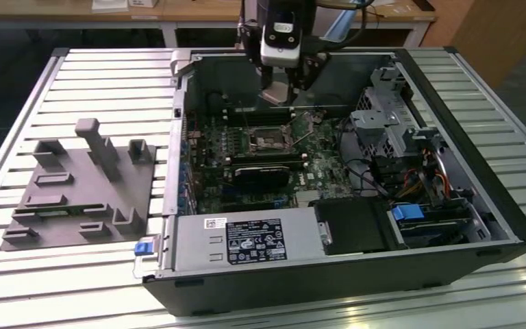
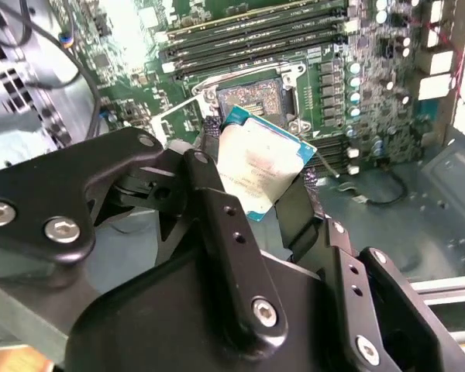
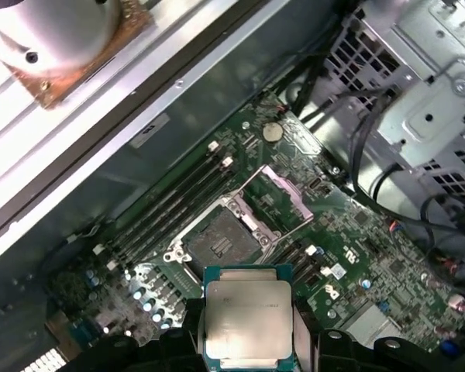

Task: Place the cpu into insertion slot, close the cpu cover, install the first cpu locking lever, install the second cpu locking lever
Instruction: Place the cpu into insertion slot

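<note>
Your gripper (image 2: 252,186) clamps the cpu (image 3: 248,322) by opposite edges, hovering above the bare insertion slot (image 3: 217,240), with the cpu cover (image 3: 283,190) swung open beside it. Keep the chip level and squared to the socket.

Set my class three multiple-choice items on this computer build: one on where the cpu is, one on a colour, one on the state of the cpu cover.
1. Where is the cpu?
A held in the gripper, clear of the insertion slot
B seated in that slot
C in a person's hand

2. What colour is the motherboard?
A red
B green
C white

3. How is the cpu cover?
A shut over the slot
B taken off altogether
C swung open

Key:
1 A, the gripper clamps the cpu and the slot lies bare.
2 B, the board around the slot is green.
3 C, the frame stands raised beside the slot.
</note>
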Robot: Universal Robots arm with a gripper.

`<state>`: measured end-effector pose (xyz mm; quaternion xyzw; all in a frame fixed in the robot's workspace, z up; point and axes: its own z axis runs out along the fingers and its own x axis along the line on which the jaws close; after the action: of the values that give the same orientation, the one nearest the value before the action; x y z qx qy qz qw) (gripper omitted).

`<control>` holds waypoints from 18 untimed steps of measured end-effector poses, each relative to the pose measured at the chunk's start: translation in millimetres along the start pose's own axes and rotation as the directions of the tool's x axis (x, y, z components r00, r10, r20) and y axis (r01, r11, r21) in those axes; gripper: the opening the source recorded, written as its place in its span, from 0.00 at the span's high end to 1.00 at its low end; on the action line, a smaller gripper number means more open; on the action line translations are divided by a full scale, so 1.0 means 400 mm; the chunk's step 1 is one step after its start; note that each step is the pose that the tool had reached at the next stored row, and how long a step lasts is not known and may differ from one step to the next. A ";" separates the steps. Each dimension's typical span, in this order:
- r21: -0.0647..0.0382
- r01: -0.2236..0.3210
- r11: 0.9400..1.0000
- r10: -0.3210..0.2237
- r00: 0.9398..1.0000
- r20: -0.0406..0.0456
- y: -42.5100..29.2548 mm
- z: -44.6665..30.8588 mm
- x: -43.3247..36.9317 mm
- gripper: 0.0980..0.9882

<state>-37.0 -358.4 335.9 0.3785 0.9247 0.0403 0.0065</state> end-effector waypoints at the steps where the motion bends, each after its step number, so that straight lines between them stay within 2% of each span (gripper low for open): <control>1: 0.000 -0.018 1.000 0.018 1.000 0.001 0.000 0.000 0.000 0.51; 5: -0.002 -0.089 0.996 0.089 0.996 0.007 0.000 0.001 0.000 0.51; 10: -0.004 -0.178 0.984 0.178 0.984 0.014 0.000 0.003 0.000 0.51; 13: -0.006 -0.231 0.973 0.231 0.973 0.018 0.000 0.004 0.000 0.51; 18: -0.009 -0.317 0.948 0.318 0.948 0.025 0.000 0.006 0.000 0.51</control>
<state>-37.0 -358.4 333.3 0.5228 0.8515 0.0383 0.0131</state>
